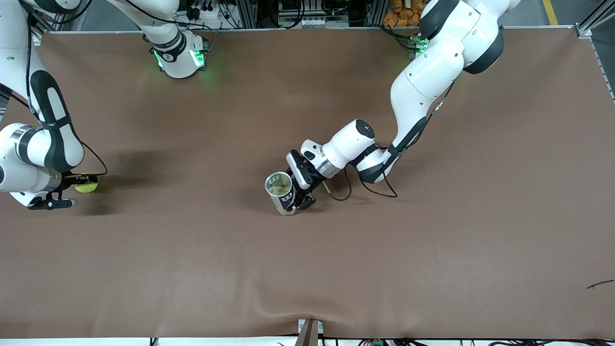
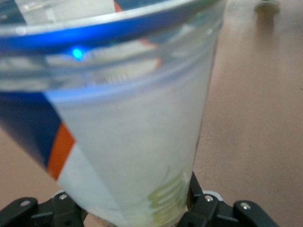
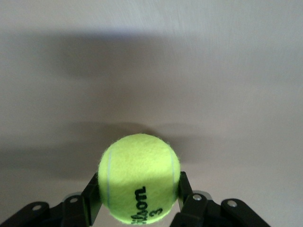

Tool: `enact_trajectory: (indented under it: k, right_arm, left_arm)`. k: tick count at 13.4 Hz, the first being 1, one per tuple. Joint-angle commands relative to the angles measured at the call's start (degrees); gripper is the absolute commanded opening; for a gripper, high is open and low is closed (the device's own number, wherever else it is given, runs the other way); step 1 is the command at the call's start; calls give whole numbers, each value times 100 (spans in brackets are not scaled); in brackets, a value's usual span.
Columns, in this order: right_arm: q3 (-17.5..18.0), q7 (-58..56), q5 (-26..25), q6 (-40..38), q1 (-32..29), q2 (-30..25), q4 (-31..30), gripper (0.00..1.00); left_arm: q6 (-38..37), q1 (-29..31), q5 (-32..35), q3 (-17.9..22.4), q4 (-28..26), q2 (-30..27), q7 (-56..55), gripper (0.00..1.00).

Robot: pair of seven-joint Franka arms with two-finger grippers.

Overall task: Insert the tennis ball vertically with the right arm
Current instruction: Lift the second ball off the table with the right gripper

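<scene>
Right pincer [image 1: 67,185] is closed on the tennis ball [image 1: 86,183], low at the table [image 1: 432,250] surface at the right arm's end; whether the ball is touching the cloth or just off it, cannot tell. Right wrist view shows the ball [image 3: 138,177] clamped between both fingers [image 3: 92,194] across its widest part, logo facing the camera, so the hold looks centred. Left pincer [image 1: 300,194] is gripping the can [image 1: 281,193], a clear plastic tube with a blue and white label, near the table's middle, well apart from the ball. The can is held off the table with its open mouth up, leaning a little toward the camera by the look of it. Left wrist view is filled by the can's wall [image 2: 132,142], fingers [image 2: 199,198] pressing it low down. Handling guess: ball is light, fuzzy felt gives good friction, slightly squashy, not fragile, unlikely to slip; the across-the-middle hold is the right place. Can is thin, stiff but crushable plastic, light and tippy, so the left arm steadying it matters. Mouth looks only slightly wider than the ball, so the drop needs lining up straight above.
</scene>
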Motion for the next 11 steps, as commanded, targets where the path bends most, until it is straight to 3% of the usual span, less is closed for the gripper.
enact_trajectory:
  k: [1,3,6,9,11]
  right_arm:
    - [518,-217,-107,-611,-92,-252,574,33]
    - [922,-227,24,-1330,-92,-340,1145,33]
    - [1424,-175,927,-2281,-74,-516,1648,34]
    - [2091,437,1964,-2494,57,-490,1833,36]
    - [2155,1263,2632,-2433,494,-455,1868,36]
  left_arm:
    - [91,-7,-21,5,87,34,3,78]
    - [91,-7,-38,5,96,34,-6,78]
    - [91,-7,-39,5,96,34,-6,78]
    - [91,-7,-12,5,87,34,12,78]
    - [91,-16,-30,5,96,34,3,78]
